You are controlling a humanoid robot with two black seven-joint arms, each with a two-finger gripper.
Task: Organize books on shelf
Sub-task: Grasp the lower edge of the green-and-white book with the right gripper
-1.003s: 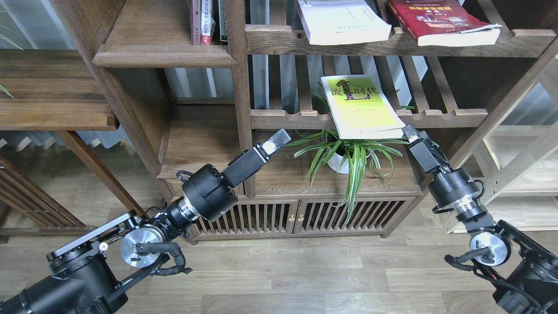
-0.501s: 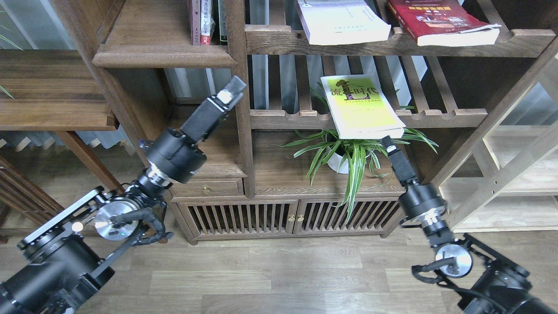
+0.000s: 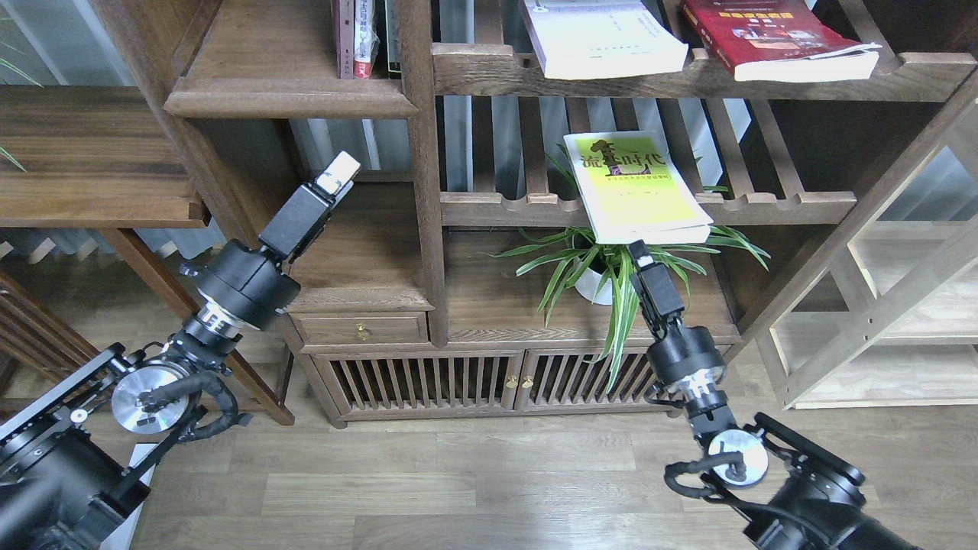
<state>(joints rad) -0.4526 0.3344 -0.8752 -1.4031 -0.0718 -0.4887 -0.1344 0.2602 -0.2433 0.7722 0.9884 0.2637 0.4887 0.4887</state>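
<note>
Three books sit on the slatted racks: the yellow-green book (image 3: pixel 636 186) on the middle rack, overhanging its scalloped rail (image 3: pixel 764 206), the white book (image 3: pixel 603 38) and red book (image 3: pixel 772 34) up top. The right gripper (image 3: pixel 638 250) pokes up just under the yellow-green book's front edge, above the spider plant (image 3: pixel 611 267); fingers too end-on to tell apart. The left gripper (image 3: pixel 338 173) hangs empty, fingers together by the look of it, near the solid shelf (image 3: pixel 283 95). The risk, I'd say: nudge that overhang and the book tips onto the plant.
</note>
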